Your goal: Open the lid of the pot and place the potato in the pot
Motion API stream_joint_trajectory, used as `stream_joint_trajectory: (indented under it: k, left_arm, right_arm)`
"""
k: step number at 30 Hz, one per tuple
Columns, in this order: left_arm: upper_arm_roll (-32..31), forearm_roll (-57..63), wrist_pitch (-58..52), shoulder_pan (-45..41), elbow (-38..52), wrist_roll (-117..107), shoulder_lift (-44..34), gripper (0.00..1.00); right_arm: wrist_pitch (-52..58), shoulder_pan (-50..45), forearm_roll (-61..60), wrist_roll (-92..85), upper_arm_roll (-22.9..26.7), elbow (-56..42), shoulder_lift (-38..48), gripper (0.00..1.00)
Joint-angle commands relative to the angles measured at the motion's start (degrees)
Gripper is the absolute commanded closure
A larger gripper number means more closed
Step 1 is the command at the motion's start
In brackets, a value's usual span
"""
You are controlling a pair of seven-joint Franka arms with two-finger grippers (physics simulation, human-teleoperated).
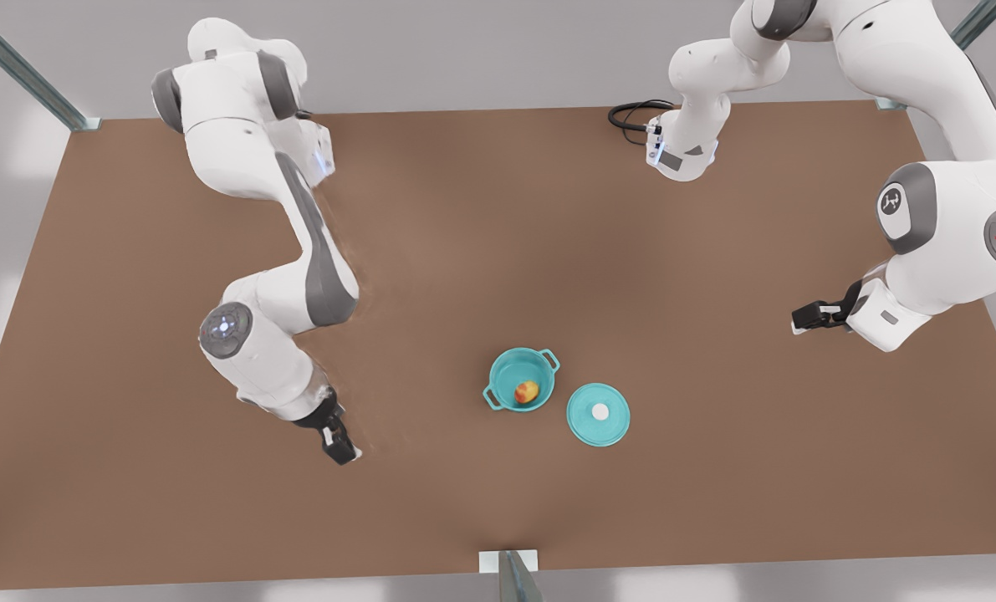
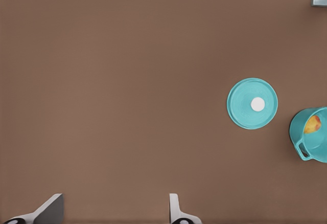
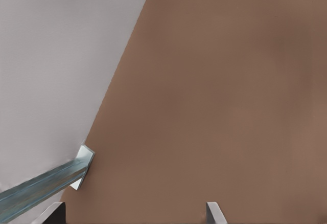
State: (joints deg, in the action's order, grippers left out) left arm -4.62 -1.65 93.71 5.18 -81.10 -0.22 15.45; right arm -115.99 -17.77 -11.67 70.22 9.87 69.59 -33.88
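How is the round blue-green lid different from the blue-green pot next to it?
The pot lid is a flat disc lying on the table, while the pot is a deep open bowl.
The pot lid has a small white knob at its centre; the pot has two loop handles on its sides instead.
The pot holds the potato inside; the pot lid carries nothing.
Both are round, teal and about equally wide, and neither is touched by a gripper.
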Motion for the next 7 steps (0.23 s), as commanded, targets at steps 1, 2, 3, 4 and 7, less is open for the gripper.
stream_joint_trajectory:
  k: [1, 2, 3, 4, 7]
  left_arm:
    - [-0.04, -0.02, -0.11, 0.00, 0.07, 0.04, -0.07, 0.00]
    - [-0.04, -0.02, -0.11, 0.00, 0.07, 0.04, -0.07, 0.00]
    - [-0.04, -0.02, -0.11, -0.08, -0.02, 0.04, -0.07, 0.00]
    - [-0.04, -0.02, -0.11, -0.08, 0.07, 0.04, -0.07, 0.00]
    - [-0.04, -0.02, -0.20, -0.08, -0.02, 0.04, -0.07, 0.00]
  right_arm:
    - [18.19, 9.06, 12.28, -56.74, -0.02, 9.12, 6.53, 0.00]
    - [9.83, 12.06, 12.28, -61.34, -0.20, 20.48, 11.55, 0.00]
    - [6.39, 13.03, 12.19, -65.38, -0.20, 27.25, 14.54, 0.00]
    - [6.30, 13.11, 12.19, -66.00, -0.20, 29.11, 15.16, 0.00]
    - [6.30, 13.03, 12.11, -65.83, -0.46, 29.02, 15.07, 0.00]
